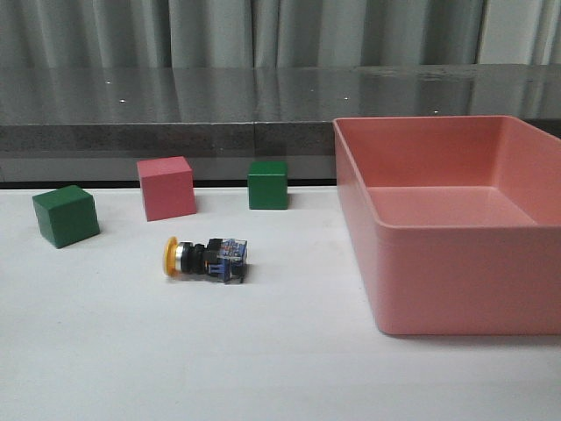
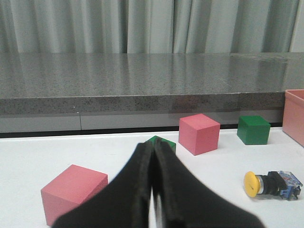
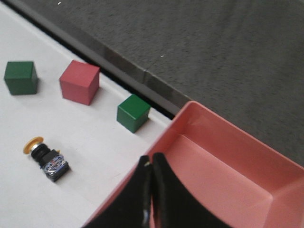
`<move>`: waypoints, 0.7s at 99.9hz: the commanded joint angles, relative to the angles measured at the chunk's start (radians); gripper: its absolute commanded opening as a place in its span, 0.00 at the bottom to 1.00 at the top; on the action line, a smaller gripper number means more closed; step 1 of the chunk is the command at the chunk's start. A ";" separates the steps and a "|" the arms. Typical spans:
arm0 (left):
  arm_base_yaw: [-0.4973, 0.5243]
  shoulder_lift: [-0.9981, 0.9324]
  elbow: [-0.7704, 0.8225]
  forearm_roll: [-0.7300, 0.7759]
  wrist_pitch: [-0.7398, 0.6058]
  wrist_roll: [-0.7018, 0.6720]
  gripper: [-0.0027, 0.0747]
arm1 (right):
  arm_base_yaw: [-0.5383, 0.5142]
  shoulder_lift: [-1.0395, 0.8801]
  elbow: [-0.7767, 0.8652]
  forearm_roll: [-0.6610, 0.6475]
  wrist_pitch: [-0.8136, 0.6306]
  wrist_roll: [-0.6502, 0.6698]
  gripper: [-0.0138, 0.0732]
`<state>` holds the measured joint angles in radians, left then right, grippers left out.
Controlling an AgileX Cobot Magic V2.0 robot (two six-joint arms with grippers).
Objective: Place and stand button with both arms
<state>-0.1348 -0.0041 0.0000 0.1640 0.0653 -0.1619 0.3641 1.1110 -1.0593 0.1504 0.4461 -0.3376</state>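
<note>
Lying on its side on the table (image 1: 105, 351), clear of the cubes: button (image 1: 208, 259). Both grippers (image 2: 153, 190) (image 3: 151, 199) closed, empty. Risk: rolling away when nudged.

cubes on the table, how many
4: a green cube far left, a pink cube, a green cube near the bin, another pink cube beside the left gripper.
</note>
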 commanded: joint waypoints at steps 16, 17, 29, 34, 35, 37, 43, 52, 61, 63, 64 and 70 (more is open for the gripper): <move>0.002 -0.029 0.045 -0.005 -0.077 0.001 0.01 | -0.168 -0.294 0.271 0.008 -0.176 0.113 0.09; 0.002 -0.029 0.045 -0.005 -0.077 0.001 0.01 | -0.173 -0.306 0.279 0.008 -0.175 0.113 0.09; 0.002 -0.029 0.045 -0.005 -0.077 0.001 0.01 | -0.260 -0.415 0.404 0.008 -0.176 0.113 0.09; 0.002 -0.029 0.045 -0.005 -0.077 0.001 0.01 | -0.294 -0.462 0.458 0.008 -0.175 0.113 0.09; 0.002 -0.029 0.045 -0.005 -0.077 0.001 0.01 | -0.298 -0.469 0.464 0.008 -0.175 0.113 0.09; 0.002 -0.029 0.045 -0.005 -0.077 0.001 0.01 | -0.308 -0.490 0.483 0.008 -0.174 0.113 0.09; 0.002 -0.029 0.045 -0.005 -0.077 0.001 0.01 | -0.330 -0.557 0.526 0.008 -0.177 0.113 0.09; 0.002 -0.029 0.045 -0.005 -0.077 0.001 0.01 | -0.341 -0.656 0.573 0.008 -0.177 0.114 0.09; 0.002 -0.029 0.045 -0.005 -0.086 0.001 0.01 | -0.341 -0.729 0.596 0.008 -0.169 0.114 0.09; 0.002 -0.029 0.045 -0.005 -0.096 0.001 0.01 | -0.341 -0.744 0.600 0.008 -0.167 0.114 0.09; 0.002 -0.029 0.045 -0.005 -0.100 0.001 0.01 | -0.341 -0.753 0.601 0.008 -0.165 0.114 0.09; 0.002 -0.029 0.045 -0.009 -0.149 0.000 0.01 | -0.341 -0.782 0.607 0.008 -0.159 0.114 0.09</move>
<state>-0.1348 -0.0041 0.0000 0.1640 0.0501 -0.1619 0.0275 0.3639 -0.4359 0.1504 0.3532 -0.2241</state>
